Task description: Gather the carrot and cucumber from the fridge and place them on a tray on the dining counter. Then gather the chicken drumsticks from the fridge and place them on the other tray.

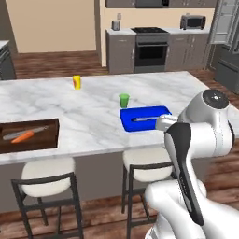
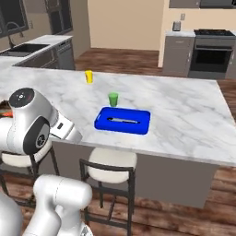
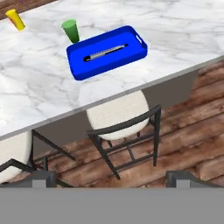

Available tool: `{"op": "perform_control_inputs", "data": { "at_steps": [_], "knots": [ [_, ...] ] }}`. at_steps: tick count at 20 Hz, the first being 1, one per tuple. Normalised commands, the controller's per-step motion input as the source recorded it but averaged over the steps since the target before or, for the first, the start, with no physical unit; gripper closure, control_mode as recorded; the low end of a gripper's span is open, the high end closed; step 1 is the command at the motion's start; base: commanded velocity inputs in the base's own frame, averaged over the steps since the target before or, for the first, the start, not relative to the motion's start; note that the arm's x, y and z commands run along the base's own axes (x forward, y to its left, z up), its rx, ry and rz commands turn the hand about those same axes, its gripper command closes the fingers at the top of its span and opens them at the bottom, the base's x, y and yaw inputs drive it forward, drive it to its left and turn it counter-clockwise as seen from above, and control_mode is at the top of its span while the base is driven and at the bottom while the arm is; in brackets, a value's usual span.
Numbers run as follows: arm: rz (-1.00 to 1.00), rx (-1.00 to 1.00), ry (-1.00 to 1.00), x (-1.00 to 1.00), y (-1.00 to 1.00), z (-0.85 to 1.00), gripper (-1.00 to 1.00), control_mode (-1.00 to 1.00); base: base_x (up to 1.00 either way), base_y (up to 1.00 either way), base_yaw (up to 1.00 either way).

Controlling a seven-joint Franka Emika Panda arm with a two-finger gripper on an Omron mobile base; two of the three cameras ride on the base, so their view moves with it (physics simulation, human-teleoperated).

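Carrot (image 1: 23, 137): you find it lying orange in the dark wooden tray (image 1: 51, 137) at the left end of the dining counter (image 1: 93, 114), beside a long grey item (image 1: 24, 132) you cannot identify from the left base view; the tray's near wall sits close to the counter's front edge.

Blue tray (image 3: 107, 53): you see it further right on the same counter, just back from the front edge, with bare marble on every side; a slim grey object (image 3: 106, 51) lies lengthwise in it, too small to name; handle cut-outs mark its short ends.

Green cup (image 3: 70, 30): upright, just beyond the blue tray's far left corner, apart from it.

Yellow cup (image 1: 77, 82): upright, further back and left, well apart from both trays; wide open marble lies between it and the wooden tray.

Gripper (image 3: 112, 179): you see its two dark fingertips (image 3: 43, 178) at the bottom corners of the hand view, spread wide, nothing between them; it looks down over the counter's front edge and the stools.

Stools (image 3: 120, 116): two white-cushioned seats with dark frames tucked under the counter's overhang; one stands directly below the blue tray; wooden floor runs clear in front of them.

Background: oven (image 1: 151, 51) and grey cabinets (image 1: 120, 51) against the far wall, open floor between them and the counter.
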Motion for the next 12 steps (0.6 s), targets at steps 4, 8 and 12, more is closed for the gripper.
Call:
{"op": "perform_control_inputs", "data": {
  "at_steps": [4, 8, 12],
  "knots": [
    [0.00, 0.00, 0.00, 0.00, 0.00, 0.00, -1.00, 1.00, 0.00, -1.00, 0.00],
    [0.00, 0.00, 0.00, 0.00, 0.00, 0.00, -1.00, 1.00, 0.00, -1.00, 0.00],
    [0.00, 0.00, 0.00, 0.00, 0.00, 0.00, -1.00, 1.00, 0.00, -1.00, 0.00]
  ]
}}
